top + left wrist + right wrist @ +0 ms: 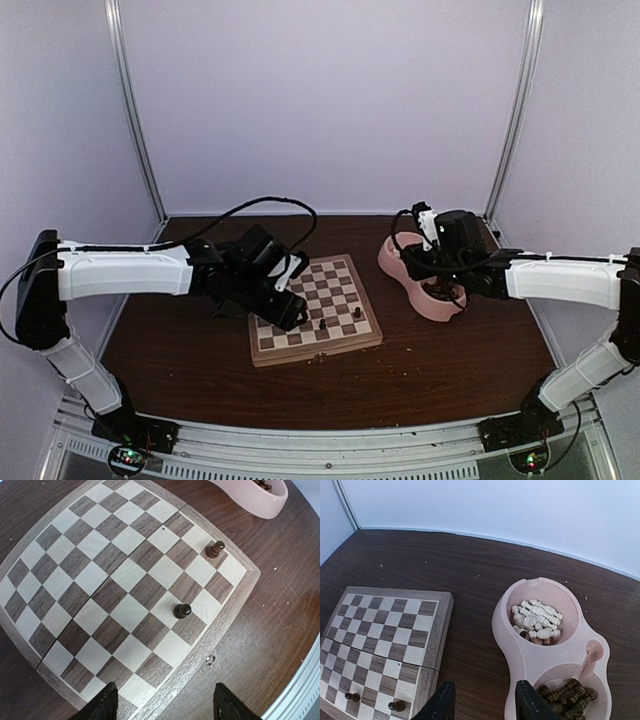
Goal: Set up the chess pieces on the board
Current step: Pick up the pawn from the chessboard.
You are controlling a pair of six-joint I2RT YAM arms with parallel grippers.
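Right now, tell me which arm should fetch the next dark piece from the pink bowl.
Right, probably. The right gripper hangs open and empty just beside the dark pieces in the pink bowl, while the left gripper, also open, sits over the board, away from the bowl.

The board (100, 580) is bare except for one dark piece (182, 611) and a second dark piece (215, 549). Both stand upright near the clasp edge and well apart, so a hand could drop onto nearly any other square. Beside the board, a strip of open surface (470, 645) runs to the pink double bowl (502, 630), whose raised wall rings both cups, and the left arm (130, 270) reaches in over the board's left side.
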